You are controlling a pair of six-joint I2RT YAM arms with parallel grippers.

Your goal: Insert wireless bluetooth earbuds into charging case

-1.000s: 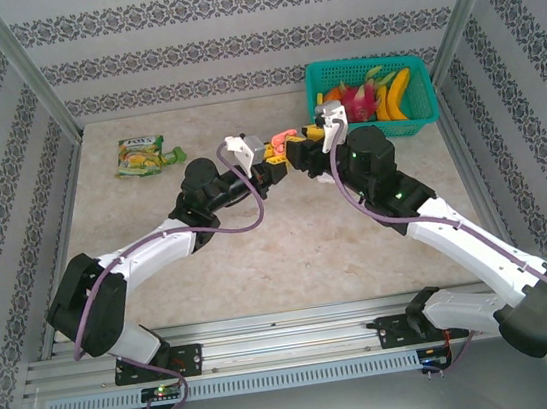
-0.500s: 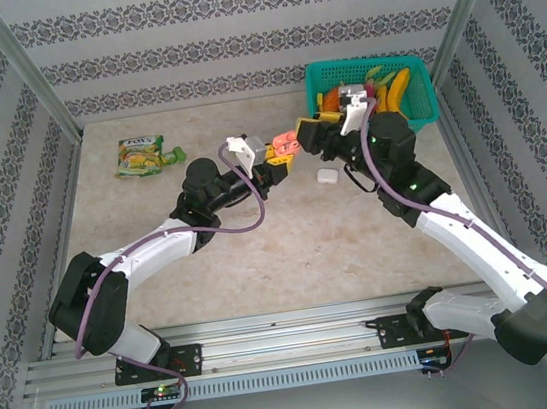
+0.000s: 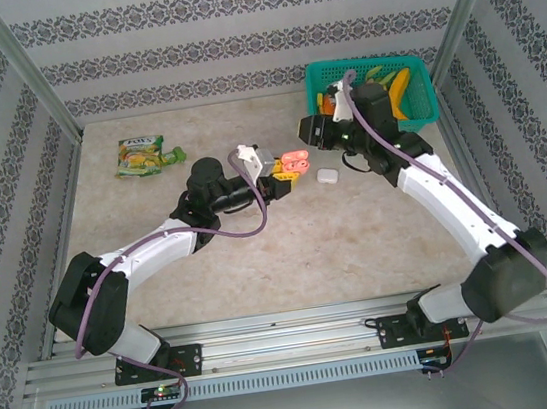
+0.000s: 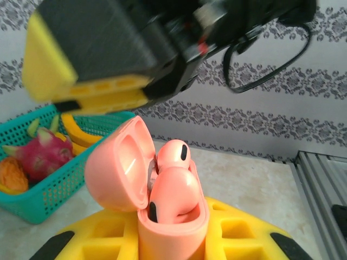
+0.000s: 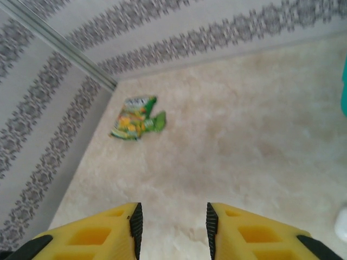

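Observation:
My left gripper [image 3: 283, 175] is shut on a pink charging case [image 4: 173, 233], held upright with its lid [image 4: 116, 168] swung open to the left. Two pale pink earbuds sit in the case, one in front [image 4: 172, 192] and one behind it [image 4: 174, 155]. From above, the pink case [image 3: 293, 162] shows at the left gripper's tip. My right gripper [image 3: 312, 131] hangs above and to the right of it, near the basket. In the right wrist view its jaws [image 5: 171, 219] stand open with nothing between them. A white case [image 3: 327, 175] lies shut on the table.
A teal basket [image 3: 427, 116] of toy fruit stands at the back right, close behind the right arm. A green snack bag [image 3: 143, 156] lies at the back left. The right gripper's black and yellow body [image 4: 92, 81] hangs just above the pink case.
My right gripper has drawn back from the pink case, toward the basket, uncovering the white case on the table. The left gripper has kept hold of the pink case.

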